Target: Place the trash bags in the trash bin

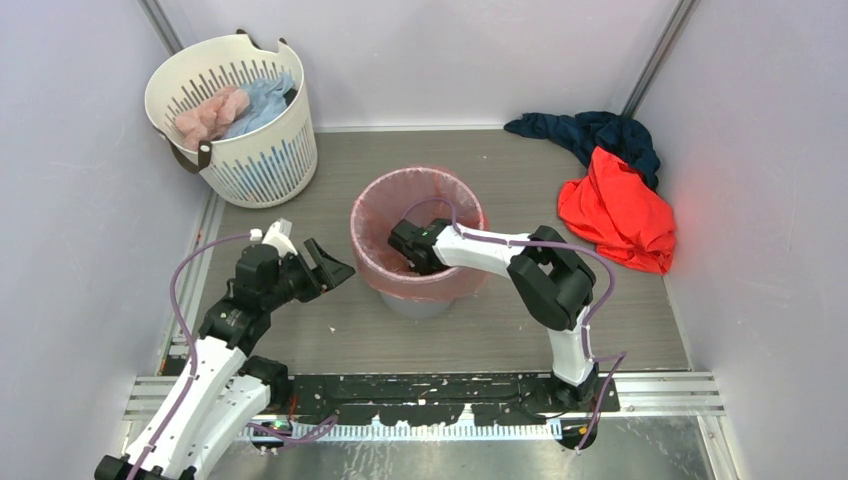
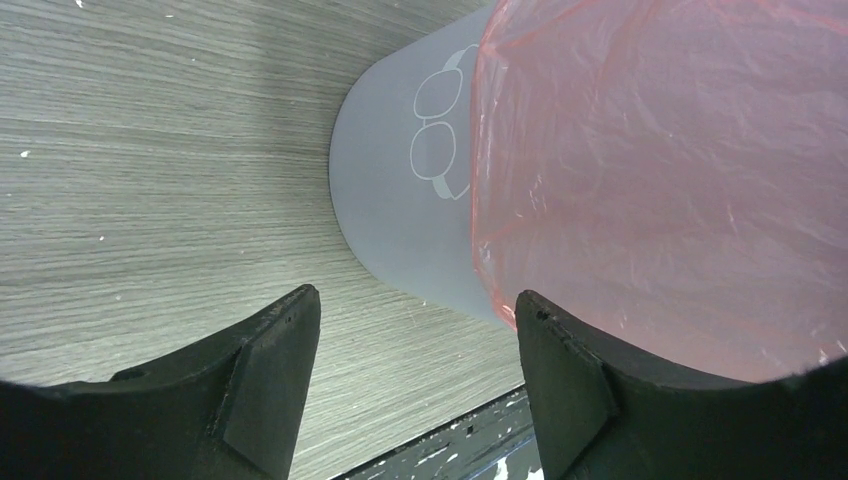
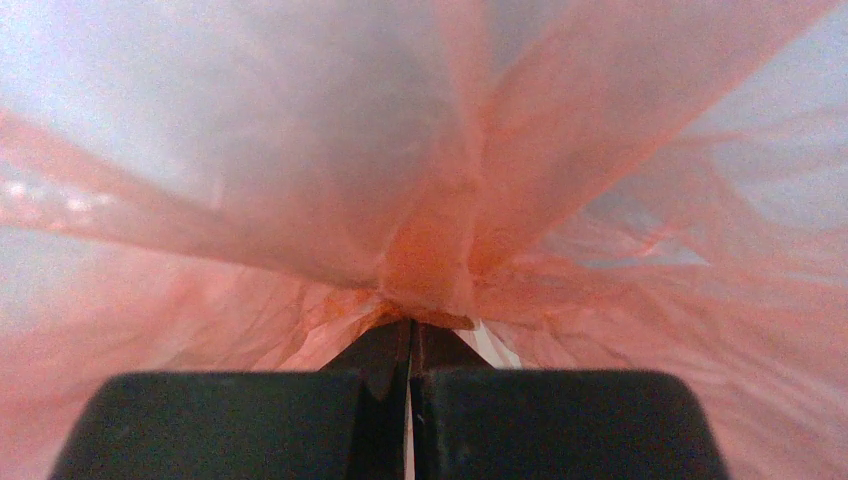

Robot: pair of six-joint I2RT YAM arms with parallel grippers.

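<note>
"Top external view first, please: where is the trash bag (image 1: 372, 235)?"

"It is in the trash bin (image 1: 415, 303). The pink plastic lines the inside of the bin. Its edge is folded over the rim and hangs down outside, so only the grey foot of the bin shows below it."

"And the right end effector (image 1: 405, 252)?"

"It reaches down into the bin from the right side. In the right wrist view, the right end effector (image 3: 410, 335) has its two fingers (image 3: 250, 430) pressed together. The trash bag (image 3: 420, 240) is gathered into a bunch exactly at their tips. So it is clenched on the trash bag, and the plastic spreads out from that point to all sides."

"What about the left end effector (image 1: 312, 255)?"

"It hangs just left of the bin, above the worktop (image 1: 300, 330). In the left wrist view, the left end effector (image 2: 415, 300) is released: its fingers (image 2: 270, 390) stand well apart and hold nothing. Past them I see the grey wall of the bin (image 2: 395, 220), with a pale outline drawing on it, and the trash bag (image 2: 660, 180) draped over it. Whether the finger nearer to the bin touches the plastic, I cannot tell."

"What else lies around the bin?"

"Behind the bin, to the left, stands a white slotted laundry basket (image 1: 255, 160) with a pink cloth (image 1: 208, 115) and a blue cloth (image 1: 262, 105) inside. Behind the bin, to the right, a red-orange garment (image 1: 620, 215) lies partly on a dark blue garment (image 1: 590, 132)."
</note>
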